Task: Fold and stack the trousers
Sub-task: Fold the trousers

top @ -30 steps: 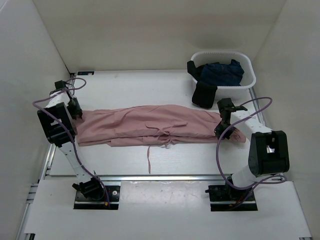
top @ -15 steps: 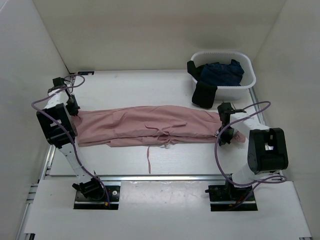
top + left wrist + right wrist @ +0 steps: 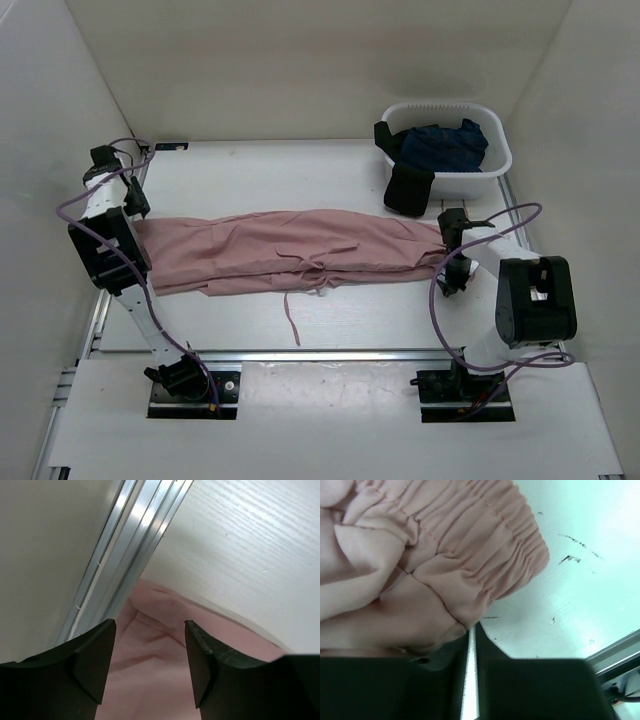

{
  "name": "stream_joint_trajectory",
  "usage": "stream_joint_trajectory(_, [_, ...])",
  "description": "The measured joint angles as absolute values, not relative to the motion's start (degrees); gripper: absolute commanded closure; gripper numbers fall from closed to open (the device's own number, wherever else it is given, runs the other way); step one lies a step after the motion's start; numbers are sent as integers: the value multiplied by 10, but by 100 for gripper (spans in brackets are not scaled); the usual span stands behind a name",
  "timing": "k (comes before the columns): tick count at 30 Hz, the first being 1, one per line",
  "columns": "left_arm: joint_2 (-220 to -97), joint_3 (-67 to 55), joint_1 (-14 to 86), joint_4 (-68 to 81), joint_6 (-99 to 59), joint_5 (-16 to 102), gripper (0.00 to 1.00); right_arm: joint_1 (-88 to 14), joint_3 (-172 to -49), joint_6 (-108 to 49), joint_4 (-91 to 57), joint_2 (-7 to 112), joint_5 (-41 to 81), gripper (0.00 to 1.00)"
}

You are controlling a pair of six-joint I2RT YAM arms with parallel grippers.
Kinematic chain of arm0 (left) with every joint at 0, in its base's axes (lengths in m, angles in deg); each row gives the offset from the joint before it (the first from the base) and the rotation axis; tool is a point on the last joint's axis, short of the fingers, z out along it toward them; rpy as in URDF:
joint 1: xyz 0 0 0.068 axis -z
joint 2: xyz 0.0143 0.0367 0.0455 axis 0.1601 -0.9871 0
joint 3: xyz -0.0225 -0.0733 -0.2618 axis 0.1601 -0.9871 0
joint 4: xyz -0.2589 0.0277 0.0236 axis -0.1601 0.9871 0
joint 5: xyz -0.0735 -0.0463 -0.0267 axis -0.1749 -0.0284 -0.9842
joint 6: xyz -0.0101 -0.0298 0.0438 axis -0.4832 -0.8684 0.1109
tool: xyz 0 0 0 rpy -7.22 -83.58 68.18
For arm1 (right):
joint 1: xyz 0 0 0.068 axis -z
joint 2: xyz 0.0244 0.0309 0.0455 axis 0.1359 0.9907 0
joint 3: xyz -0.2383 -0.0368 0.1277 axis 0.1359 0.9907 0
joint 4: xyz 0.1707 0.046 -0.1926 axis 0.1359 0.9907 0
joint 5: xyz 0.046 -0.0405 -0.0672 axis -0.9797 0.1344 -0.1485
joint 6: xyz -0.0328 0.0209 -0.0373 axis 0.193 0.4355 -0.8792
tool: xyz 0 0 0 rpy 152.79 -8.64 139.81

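While the trousers (image 3: pixel 290 250) lie stretched out in a long band on the table (image 3: pixel 300 170), starting just in front of the white basket (image 3: pixel 497 165) and running far out to its left, one arm sits at each end. Left gripper (image 3: pixel 150 625), at the end farthest from the basket: jaws clearly apart, pink fabric showing below the gap, nothing pinched between the fingers (image 3: pixel 95 650). Right gripper (image 3: pixel 471 626), just in front of the basket: fingers closed to a thin slit with light showing through. The gathered waistband (image 3: pixel 485 555) bunches against the tips and touches them; can't tell whether any cloth is actually nipped. A thin drawstring (image 3: pixel 290 320) trails off the trousers' near edge, well left of the basket. Inside the basket, a dark navy garment (image 3: pixel 445 145). A black garment (image 3: pixel 408 188) hangs over the basket's front-left wall, close to the waistband end; contact unclear.
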State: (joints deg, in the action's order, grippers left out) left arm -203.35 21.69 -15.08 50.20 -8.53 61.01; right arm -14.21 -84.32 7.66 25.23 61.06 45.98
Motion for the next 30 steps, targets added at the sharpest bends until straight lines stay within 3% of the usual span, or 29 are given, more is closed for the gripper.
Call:
stream_joint_trajectory(1, [-2038,217,-151,504,-86,614,28,-142,-843,71,252,607,460,73])
stream_joint_trajectory(2, [-2040,216,-151,504,-86,616,25,-142,-843,68,251,601,460,51])
stream_joint_trajectory(3, [-2041,215,-151,505,-86,618,25,-141,-843,66,252,588,459,44])
stream_joint_trajectory(5, [-2040,211,-151,504,-87,622,23,-139,-843,61,253,538,459,35])
stream_joint_trajectory(10, [-2025,182,-151,504,-87,629,15,-134,-862,81,272,390,469,26])
stream_joint_trajectory(12, [-2012,170,-151,506,-87,631,11,-130,-876,96,272,369,474,14])
stream_joint_trajectory(15, [-1986,159,-147,506,-87,640,11,-122,-886,114,271,393,473,8])
stream_joint_trajectory(19, [-1927,128,-136,505,-87,654,8,-105,-906,145,267,509,466,1])
stream_joint_trajectory(25, [-1845,32,-109,495,-87,654,8,-71,-891,183,225,603,462,1])
stream_joint_trajectory(30, [-1848,-90,-100,475,-87,662,8,-54,-899,200,189,654,466,1])
